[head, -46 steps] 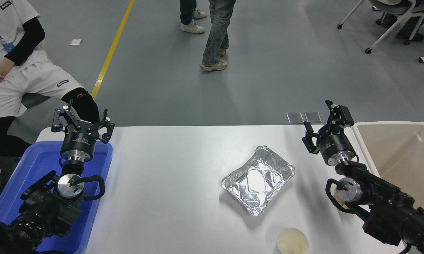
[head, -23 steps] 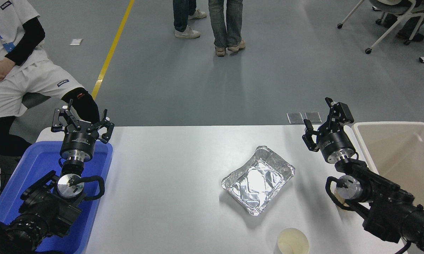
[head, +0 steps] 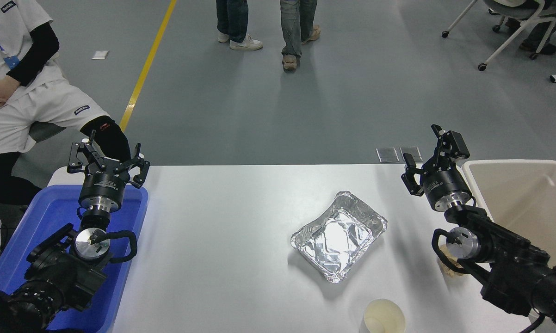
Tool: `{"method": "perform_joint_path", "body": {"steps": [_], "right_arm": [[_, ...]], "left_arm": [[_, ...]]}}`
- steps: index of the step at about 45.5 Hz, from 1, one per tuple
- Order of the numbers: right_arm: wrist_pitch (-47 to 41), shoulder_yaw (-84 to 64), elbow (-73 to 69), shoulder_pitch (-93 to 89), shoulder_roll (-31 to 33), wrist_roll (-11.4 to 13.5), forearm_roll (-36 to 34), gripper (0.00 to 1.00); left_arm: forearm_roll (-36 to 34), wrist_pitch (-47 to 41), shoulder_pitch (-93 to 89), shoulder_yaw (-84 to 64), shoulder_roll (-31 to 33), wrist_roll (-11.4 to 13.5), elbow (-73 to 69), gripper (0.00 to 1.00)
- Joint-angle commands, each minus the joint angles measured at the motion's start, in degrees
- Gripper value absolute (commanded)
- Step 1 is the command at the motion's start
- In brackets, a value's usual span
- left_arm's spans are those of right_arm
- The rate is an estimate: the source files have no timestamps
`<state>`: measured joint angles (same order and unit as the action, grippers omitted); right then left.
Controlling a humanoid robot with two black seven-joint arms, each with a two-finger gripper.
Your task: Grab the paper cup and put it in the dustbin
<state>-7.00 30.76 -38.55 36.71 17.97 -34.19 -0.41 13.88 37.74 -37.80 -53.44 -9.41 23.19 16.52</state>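
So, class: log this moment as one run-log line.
right tool: open, raised beside beige rectangular plastic dustbin | small cream-white paper cup: upright, untouched | left tool: open, parked

You see the paper cup (head: pixel 384 317) cut off by the near edge, the dustbin (head: pixel 528 163) by the right edge; a tan paper ball (head: pixel 450 268) sits mostly hidden beneath the right arm.

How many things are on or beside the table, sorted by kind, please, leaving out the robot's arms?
Bins: 2, the blue bin and the dustbin
Foil trays: 1
Paper cups: 1
Crumpled paper balls: 1, mostly hidden by the right arm
Total: 5
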Motion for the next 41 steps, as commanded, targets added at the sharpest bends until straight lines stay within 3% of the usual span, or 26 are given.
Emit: {"method": "perform_joint_path", "body": {"steps": [1,8,22,41], "right_arm": [[0.0,-4.8,-0.3,1.7,1.4,0.0,0.1,1.0],[0.1,-12.8,-0.7,4.1,4.3,0.1,0.1,1.0],[-0.6,-30.0,-12.1,12.2,16.1,0.7,-0.1,1.0],[-3.4,-60.5,-17.7,30.4,22.5,0.6,0.7,1.0]], "left_arm": [[-0.1,0.0,0.0,0.0,0.0,0.0,0.0,0.99],[0.0,-0.1,0.0,0.0,0.0,0.0,0.0,0.99],[0.0,0.0,0.0,0.0,0.0,0.0,0.0,0.99],[0.0,0.0,0.0,0.0,0.0,0.0,0.0,0.99]]}}
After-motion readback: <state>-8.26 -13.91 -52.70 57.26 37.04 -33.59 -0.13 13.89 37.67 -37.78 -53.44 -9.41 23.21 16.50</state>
